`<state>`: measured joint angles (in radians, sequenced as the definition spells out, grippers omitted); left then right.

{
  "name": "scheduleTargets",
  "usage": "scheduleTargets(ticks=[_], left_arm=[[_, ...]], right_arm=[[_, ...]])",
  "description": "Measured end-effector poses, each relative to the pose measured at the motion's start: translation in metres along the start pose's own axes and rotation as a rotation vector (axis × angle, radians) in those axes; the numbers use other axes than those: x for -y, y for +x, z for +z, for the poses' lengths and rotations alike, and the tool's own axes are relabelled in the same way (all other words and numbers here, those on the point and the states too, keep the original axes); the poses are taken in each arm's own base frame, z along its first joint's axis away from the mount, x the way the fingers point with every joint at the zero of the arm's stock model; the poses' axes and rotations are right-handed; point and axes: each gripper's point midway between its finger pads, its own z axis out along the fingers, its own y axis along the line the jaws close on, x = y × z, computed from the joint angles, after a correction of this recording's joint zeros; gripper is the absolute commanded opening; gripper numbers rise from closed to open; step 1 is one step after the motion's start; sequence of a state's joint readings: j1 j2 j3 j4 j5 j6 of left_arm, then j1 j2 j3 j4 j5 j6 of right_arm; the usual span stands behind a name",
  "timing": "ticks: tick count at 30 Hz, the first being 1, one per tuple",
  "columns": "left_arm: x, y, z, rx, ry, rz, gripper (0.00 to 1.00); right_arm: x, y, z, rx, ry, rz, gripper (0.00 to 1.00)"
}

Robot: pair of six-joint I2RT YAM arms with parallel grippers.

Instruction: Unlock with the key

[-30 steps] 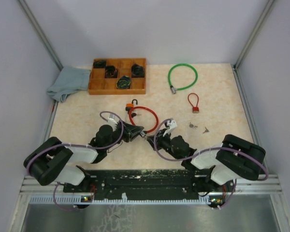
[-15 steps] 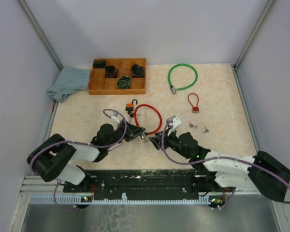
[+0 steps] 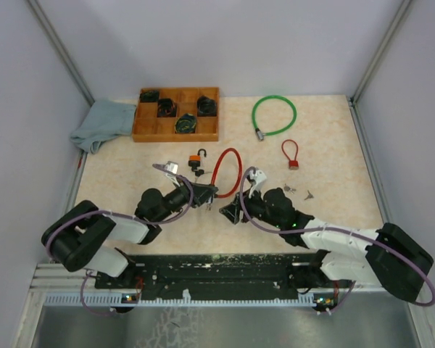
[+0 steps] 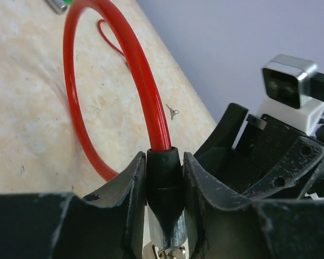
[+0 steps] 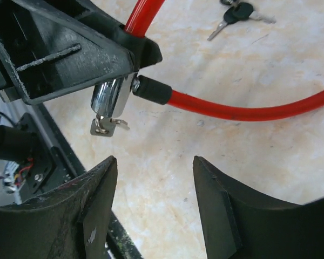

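Observation:
My left gripper [image 3: 209, 192] is shut on the black and chrome lock body [image 4: 164, 186] of the red cable lock [image 3: 220, 167], held off the table with the loop [image 4: 146, 86] rising beyond it. A small silver key [image 5: 105, 127] sticks out of the chrome end [image 5: 112, 96]. The cable's other black-sleeved end [image 5: 149, 89] meets the side of the lock body. My right gripper [image 5: 154, 162] is open, a short way back from the key, with only bare table between its fingers. In the top view the right gripper [image 3: 232, 210] points at the left gripper's tip.
A wooden compartment tray [image 3: 149, 133] with dark locks sits at the back left, a grey cloth [image 3: 101, 123] beside it. A green cable lock [image 3: 273, 114], a small red cable lock [image 3: 291, 154], an orange padlock [image 3: 196, 159] and loose keys [image 3: 299, 191] lie around.
My right gripper opened, let go of the key and backed a little away from the lock. The left gripper lifted and turned the lock, so the red loop now stands more upright.

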<state>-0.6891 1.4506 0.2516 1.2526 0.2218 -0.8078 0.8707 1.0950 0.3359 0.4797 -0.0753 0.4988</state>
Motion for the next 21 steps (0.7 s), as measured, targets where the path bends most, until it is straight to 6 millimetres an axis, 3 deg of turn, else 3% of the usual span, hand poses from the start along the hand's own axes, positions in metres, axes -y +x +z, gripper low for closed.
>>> scheduleTargets(ticks=[6, 13, 21], left_arm=[[0.011, -0.007, -0.001, 0.048, 0.078, 0.077, 0.0], [0.015, -0.013, -0.001, 0.078, 0.095, 0.083, 0.0], [-0.007, -0.02, -0.004, 0.121, -0.052, -0.052, 0.0]], right_arm=[[-0.015, 0.008, 0.011, -0.054, -0.083, 0.08, 0.61], [-0.031, -0.005, 0.02, -0.003, -0.157, 0.14, 0.61], [-0.025, -0.015, 0.025, 0.052, -0.125, 0.135, 0.6]])
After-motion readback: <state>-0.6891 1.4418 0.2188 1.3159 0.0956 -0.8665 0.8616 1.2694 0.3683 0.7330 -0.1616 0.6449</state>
